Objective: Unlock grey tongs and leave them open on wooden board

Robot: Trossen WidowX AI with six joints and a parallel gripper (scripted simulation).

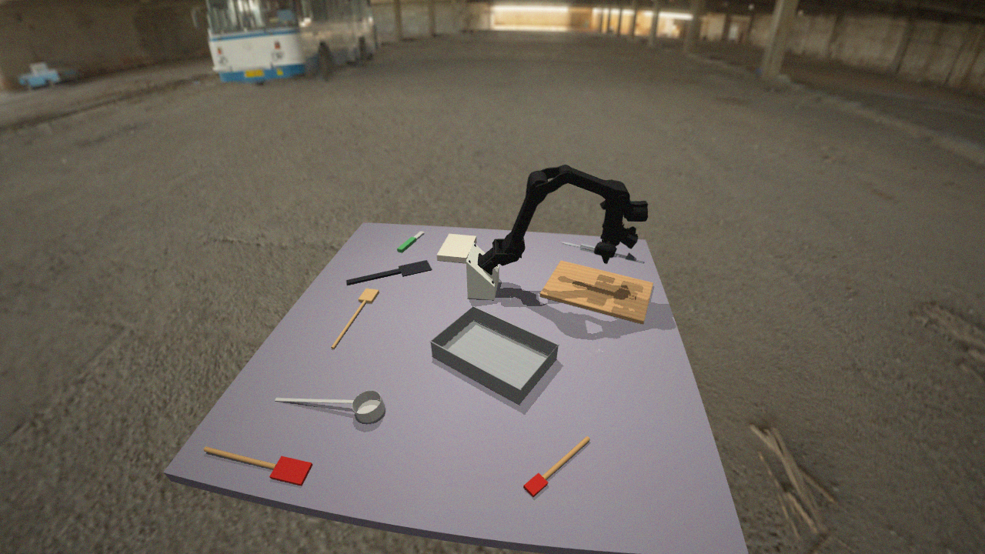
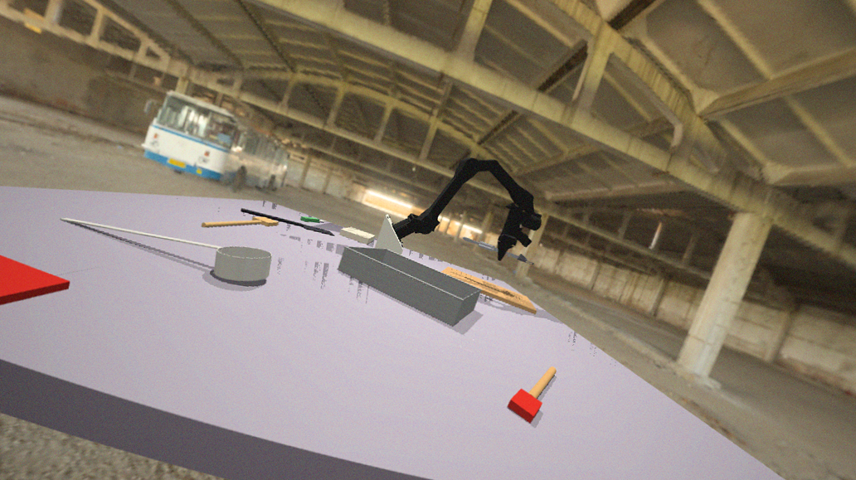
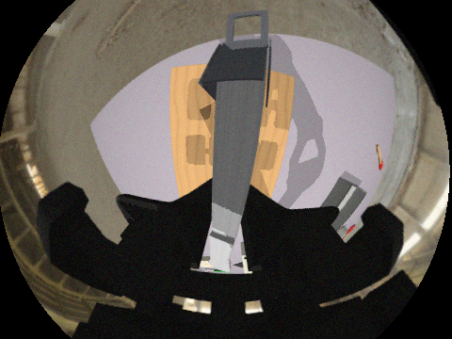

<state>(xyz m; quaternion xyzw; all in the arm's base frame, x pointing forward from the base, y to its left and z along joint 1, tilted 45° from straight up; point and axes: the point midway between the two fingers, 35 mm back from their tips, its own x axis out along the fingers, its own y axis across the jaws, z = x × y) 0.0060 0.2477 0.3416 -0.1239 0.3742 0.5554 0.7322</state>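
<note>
Claw (image 1: 606, 259) clamped on tongs (image 1: 600, 251), above board (image 1: 597, 291).
Tongs level, clear of the board; tin (image 1: 492, 352) sits apart on the surface (image 1: 413, 455).
</note>
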